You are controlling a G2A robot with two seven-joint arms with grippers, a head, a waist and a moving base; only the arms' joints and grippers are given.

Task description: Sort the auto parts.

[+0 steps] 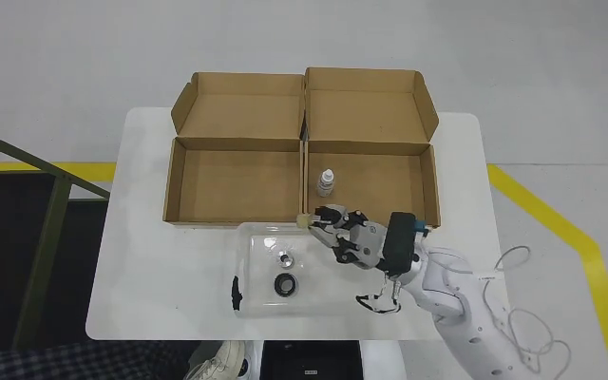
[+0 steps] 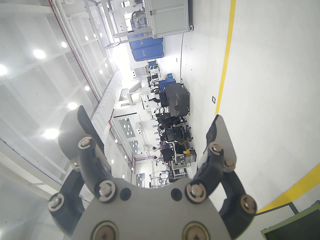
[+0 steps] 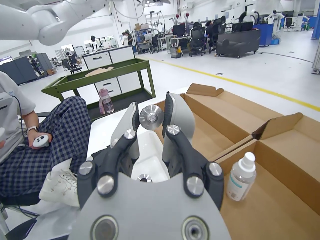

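Right gripper (image 3: 151, 112) fingers pinching round silver metal disc (image 3: 151, 117), left gripper (image 2: 149, 113) fingers spread, white plastic bottle (image 1: 326, 181), label seemingly illegible, in right brown cardboard box (image 1: 380, 176)

We work in a large robotics lab hall: yellow lines (image 2: 226, 56) mark the pale floor (image 2: 275, 76), and desks (image 3: 175, 39) with monitors (image 3: 178, 29) and office chairs (image 3: 197, 36) line the back. We also see an aluminium-framed enclosure (image 2: 170, 8) and bright ceiling lights (image 2: 39, 54).

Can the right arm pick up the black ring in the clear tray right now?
Probably not yet. The right gripper has its fingers shut on a round silver metal part, so it has no free grip. The small black ring lies uncovered in the clear plastic tray nearby.
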